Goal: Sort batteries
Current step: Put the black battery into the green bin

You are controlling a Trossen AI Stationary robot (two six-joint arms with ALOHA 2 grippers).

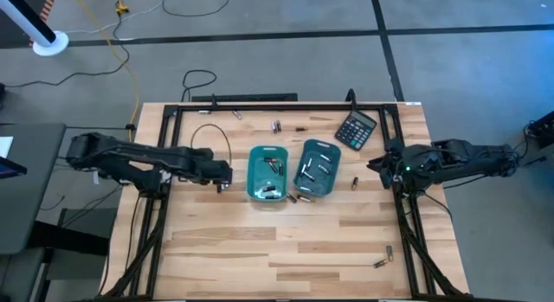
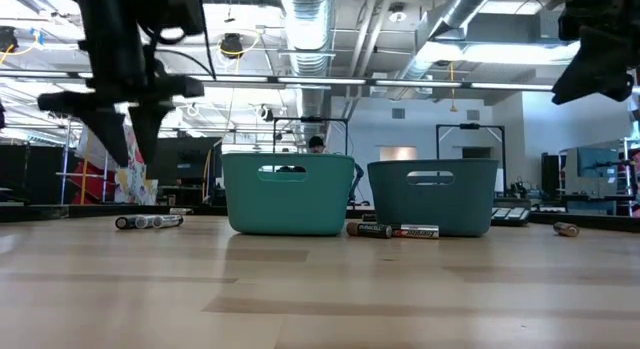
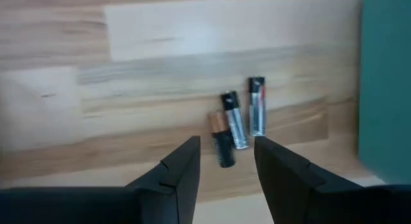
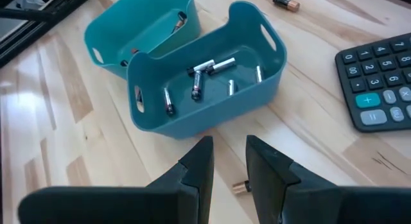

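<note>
My left end effector (image 3: pixel 226 161) hung part-spread, empty, right over three batteries (image 3: pixel 236 128); their long axes ran between fingers, roughly.

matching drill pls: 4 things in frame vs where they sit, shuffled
1. calculator
2. left tool
3. right tool
4. three loose batteries

A. on the wood beside the left teal tray, under a tool
B. far right part of the table
C. raised, right of the right teal tray
D. raised, left of the left teal tray

Pairs: 1-B, 2-D, 3-C, 4-A
</note>
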